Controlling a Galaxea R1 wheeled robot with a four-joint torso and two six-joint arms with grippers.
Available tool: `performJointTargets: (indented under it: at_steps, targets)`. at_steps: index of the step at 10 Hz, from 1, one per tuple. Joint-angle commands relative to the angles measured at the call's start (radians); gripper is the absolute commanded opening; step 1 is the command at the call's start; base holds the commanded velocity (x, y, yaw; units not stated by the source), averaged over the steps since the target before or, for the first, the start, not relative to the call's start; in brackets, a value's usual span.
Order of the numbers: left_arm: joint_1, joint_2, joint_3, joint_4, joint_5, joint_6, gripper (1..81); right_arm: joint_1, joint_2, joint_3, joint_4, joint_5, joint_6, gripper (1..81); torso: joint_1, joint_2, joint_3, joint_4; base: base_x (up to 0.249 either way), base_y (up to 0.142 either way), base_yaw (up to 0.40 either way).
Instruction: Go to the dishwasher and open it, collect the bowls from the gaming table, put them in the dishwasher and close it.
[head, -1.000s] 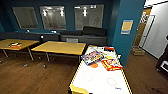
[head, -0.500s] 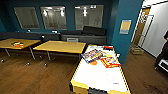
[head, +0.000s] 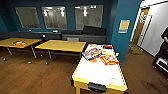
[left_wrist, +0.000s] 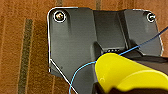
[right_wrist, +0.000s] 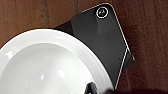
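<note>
A yellow bowl (left_wrist: 130, 75) shows large in the left wrist view, carried above the brown wooden floor. My left gripper (left_wrist: 100, 86) is shut on its rim, and a thin blue cable crosses in front. A white bowl (right_wrist: 47, 67) shows just as large in the right wrist view, also above the floor. My right gripper (right_wrist: 91, 87) is shut on its edge. The dishwasher is out of view.
A white-topped table with a yellow rim (head: 100, 72) stands ahead, with colourful game boxes (head: 93, 53) on it. Two wooden tables (head: 62, 45) stand to the left before a dark bench. A blue pillar (head: 123, 30) and a person (head: 163, 51) are at the right.
The whole head view has shifted slightly, so the camera has moved. The tables and boxes themselves stay where they were.
</note>
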Motion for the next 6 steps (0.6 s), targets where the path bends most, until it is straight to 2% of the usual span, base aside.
performJointTargets:
  at_steps: [1,6]
  targets:
    - [-0.038,-0.003,-0.003,0.003,0.053,0.005,1.0,0.035,-0.014,0.004,-0.017,-0.053,-0.001,1.0,0.001,0.000,0.000,0.000,-0.166,0.000,0.000]
    - [-0.038,0.005,-0.003,0.003,0.053,0.005,1.0,0.032,-0.007,-0.007,-0.019,-0.056,-0.001,1.0,0.001,0.000,0.000,0.000,-0.167,0.000,0.000]
